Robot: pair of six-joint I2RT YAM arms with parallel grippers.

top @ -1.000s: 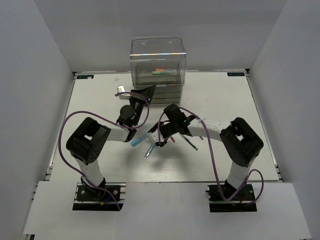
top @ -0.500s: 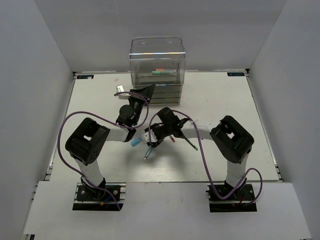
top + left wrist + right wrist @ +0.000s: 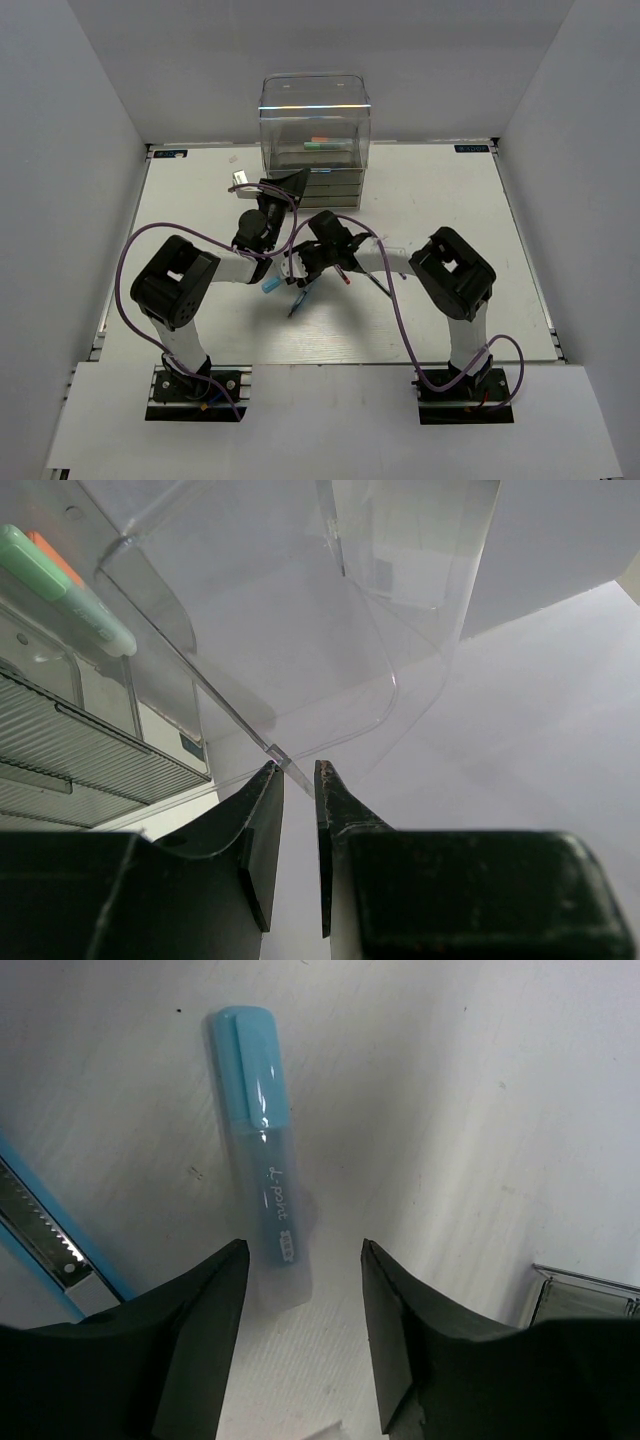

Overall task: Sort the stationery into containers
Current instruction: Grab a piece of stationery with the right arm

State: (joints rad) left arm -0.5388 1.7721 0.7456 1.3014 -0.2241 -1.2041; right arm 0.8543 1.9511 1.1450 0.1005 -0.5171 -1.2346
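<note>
Open and empty, our right gripper (image 3: 302,1255) hangs over the blue marker (image 3: 262,1130) at upper left of its view; we should centre on the barrel before closing, while our left gripper (image 3: 298,770) pinches the drawer unit (image 3: 380,610) by its clear edge.

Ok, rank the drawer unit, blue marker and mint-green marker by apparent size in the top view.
Largest: drawer unit, by far.
Next, unranked: blue marker and mint-green marker look alike, and the right gripper partly hides the blue one.
</note>
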